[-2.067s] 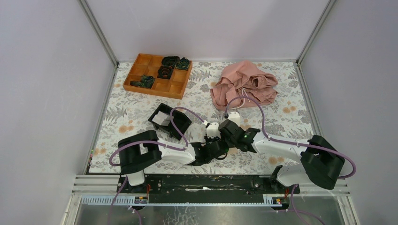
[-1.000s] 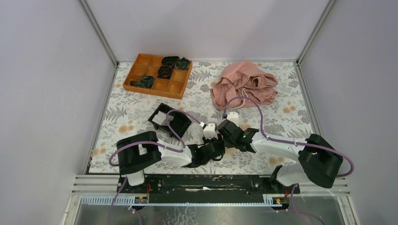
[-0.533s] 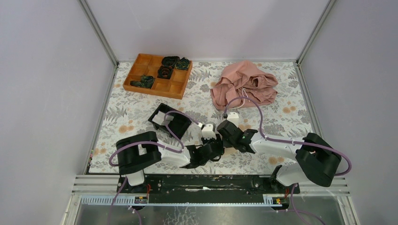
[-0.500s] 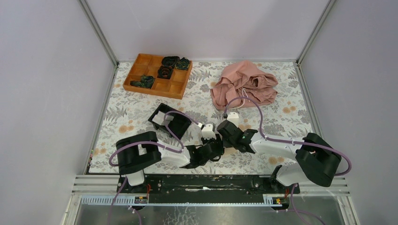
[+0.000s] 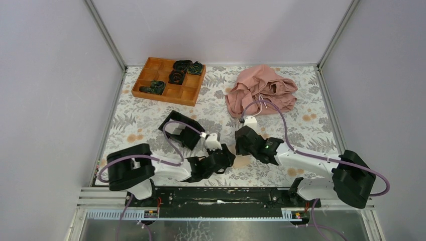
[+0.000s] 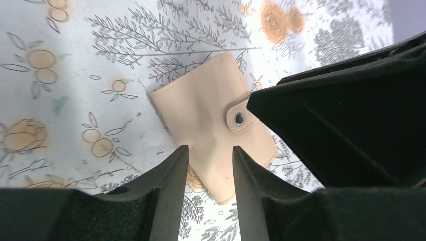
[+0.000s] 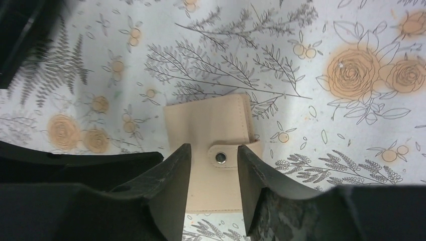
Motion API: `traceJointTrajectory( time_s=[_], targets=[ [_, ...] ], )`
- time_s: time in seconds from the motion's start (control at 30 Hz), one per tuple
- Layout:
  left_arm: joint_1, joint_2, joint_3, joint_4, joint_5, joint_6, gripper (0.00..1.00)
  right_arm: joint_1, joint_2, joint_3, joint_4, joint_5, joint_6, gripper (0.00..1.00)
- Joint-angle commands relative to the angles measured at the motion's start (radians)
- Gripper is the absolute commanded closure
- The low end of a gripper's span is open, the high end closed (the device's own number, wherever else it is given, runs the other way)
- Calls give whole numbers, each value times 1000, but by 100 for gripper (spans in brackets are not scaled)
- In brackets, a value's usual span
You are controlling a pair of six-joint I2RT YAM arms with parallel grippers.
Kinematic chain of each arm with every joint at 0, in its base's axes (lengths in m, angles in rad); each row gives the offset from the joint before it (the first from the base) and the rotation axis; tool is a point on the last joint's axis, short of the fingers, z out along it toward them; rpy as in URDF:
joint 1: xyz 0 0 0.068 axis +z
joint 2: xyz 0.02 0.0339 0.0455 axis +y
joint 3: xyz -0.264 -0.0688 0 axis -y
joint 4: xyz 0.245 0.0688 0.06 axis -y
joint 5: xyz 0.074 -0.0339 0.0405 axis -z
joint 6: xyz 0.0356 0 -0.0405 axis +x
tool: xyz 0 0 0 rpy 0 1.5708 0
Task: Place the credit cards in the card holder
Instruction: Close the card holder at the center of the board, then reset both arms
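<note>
task thing: card holder [image 7: 208, 120], tan, lies flat on the floral cloth [image 5: 140, 120], flap shut w/ its snap stud [image 7: 220, 158] done up
where: near-centre of the table, close to the near edge, betw the 2 pincers
left pincer: left gripper [image 6: 209, 149] fingers parted abt halfway, nothing betw them, holds nothing; hangs over the holder, no contact that i can see
right pincer: right gripper [image 7: 214, 147] also parted abt halfway, empty; holder shows through the gap, stud almost centred betw the tips
key relation: holder sits just right of the left pincer & just on the near side of the right one; both heads crowd over it
long axis: in the right wrist view it runs straight out along the gap, so those fingers straddle the short side; in the left wrist view it runs skew, far-left corner to near-right corner
nearer arm: both v close; my read is the right is better lined up, left wd need a wrist turn
cards: credit cards not seen loose on the cloth; pale slab in the black box [image 5: 188, 134], just far-left of the pincers, could be them, too small to tell
step (judgement): holder prob. has just been worked on & is to stay shut, arms drawing back from it
risk (judgement): thin flat holder on soft cloth, fingers may skid over it or pinch cloth too; arms cd clash, so close
rest: orange tray [image 5: 166, 93] far left, pink cloth [image 5: 261, 90] far right, both well apart from the work
</note>
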Motion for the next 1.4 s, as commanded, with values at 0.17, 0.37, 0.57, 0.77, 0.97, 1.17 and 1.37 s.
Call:
traceJointTrajectory(
  time_s=[0.17,0.37,0.57,0.77,0.97,1.17,1.37],
  targets=[
    [-8,-240,-74,-9,-110,75,52,9,-117,67,-65,94,-58,49],
    [-14,-389,-28,-197,-271,190,50,8,-253,31,-97,372,-84,21],
    [-14,-603,-19,-384,-502,231,34,7,-398,-25,-90,607,-117,3],
    [-10,-680,22,-687,-741,50,0,7,-477,-45,-113,707,-36,0],
    [-6,-695,8,-1039,-912,-363,0,7,-448,-73,-125,814,71,1],
    [2,-678,-13,-1113,-980,-442,0,8,-308,-3,-295,883,252,0],
    [9,-619,4,-1162,-1002,-443,0,8,-205,23,-377,885,334,0]
  ],
)
